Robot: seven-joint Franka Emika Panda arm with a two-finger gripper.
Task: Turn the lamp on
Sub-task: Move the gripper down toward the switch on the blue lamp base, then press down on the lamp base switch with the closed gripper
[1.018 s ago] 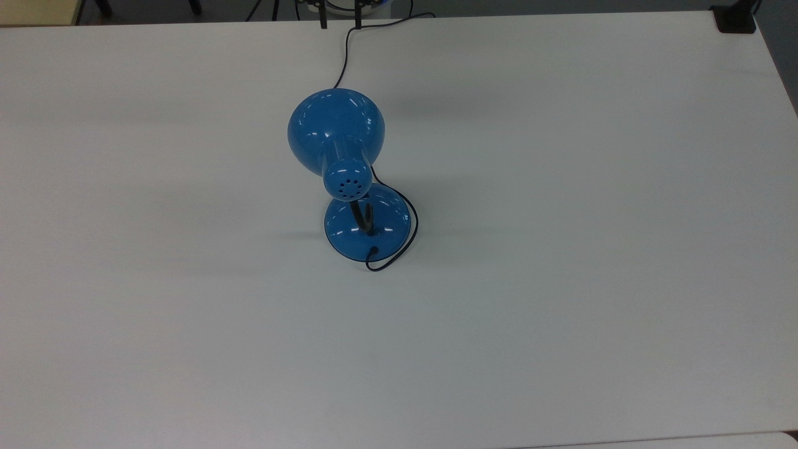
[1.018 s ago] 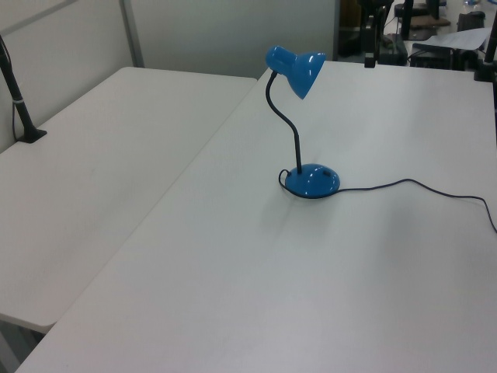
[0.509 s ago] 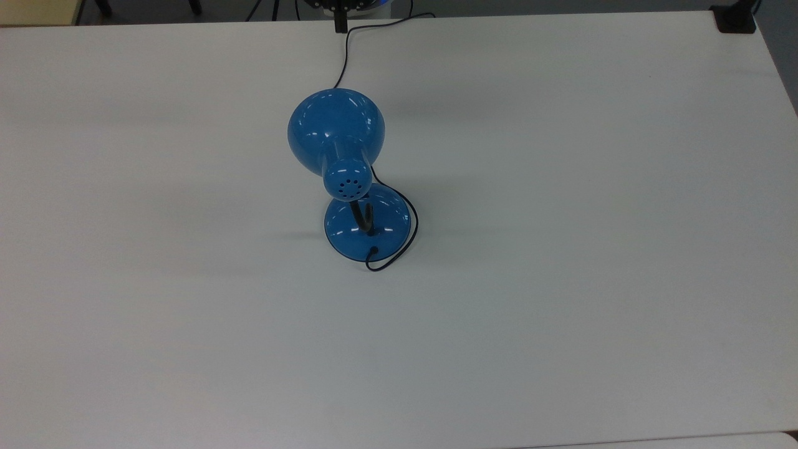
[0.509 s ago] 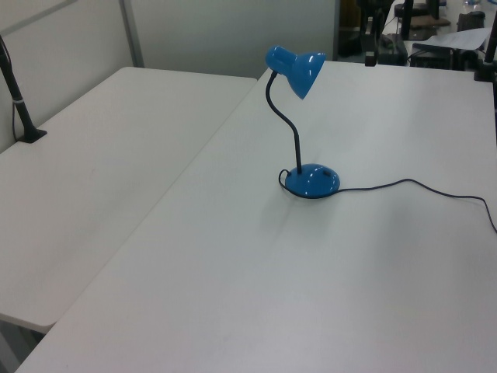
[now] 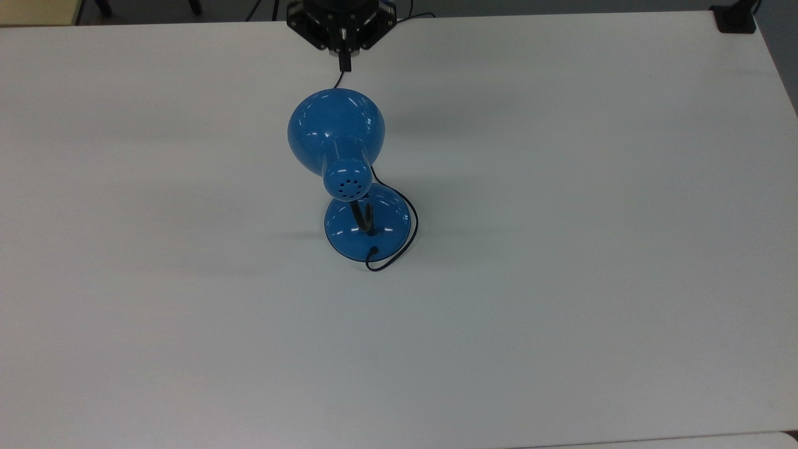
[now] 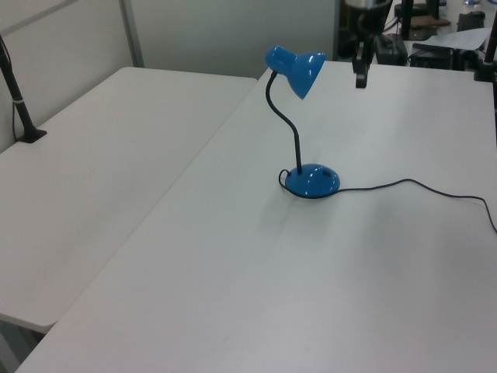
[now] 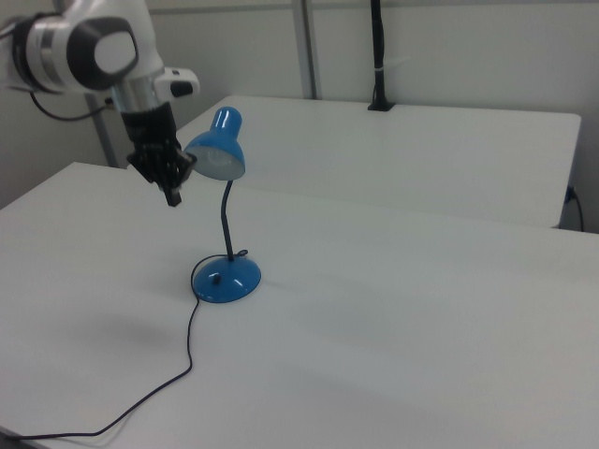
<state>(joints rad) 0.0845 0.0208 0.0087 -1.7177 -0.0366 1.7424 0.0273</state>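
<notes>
The white counter [image 5: 561, 280] lies bare across the lower half of the top view. At its middle stands the lamp [image 5: 349, 181], round blue base down, black neck curving up to the shade, which leans toward the upper part of the frame. In the right view the lamp [image 7: 223, 215] sits left of centre with its cord [image 7: 178, 374] trailing off to the lower left; in the left view the lamp [image 6: 299, 124] is at upper centre. The bulb looks unlit.

Farthest back, at the top edge of the top view, the gripper [image 5: 344, 62] now hangs just beyond the shade, with the black wrist above it. A second ago only two separate finger ends peeked in there; half a second ago they had drawn together. The jaws now look closed to a single tip, holding nothing. In the right view the gripper [image 7: 173, 196] is just beside the shade, apart from it.

That suggests an approach with a closed tip to press a switch, probably on the base, not yet reached.
</notes>
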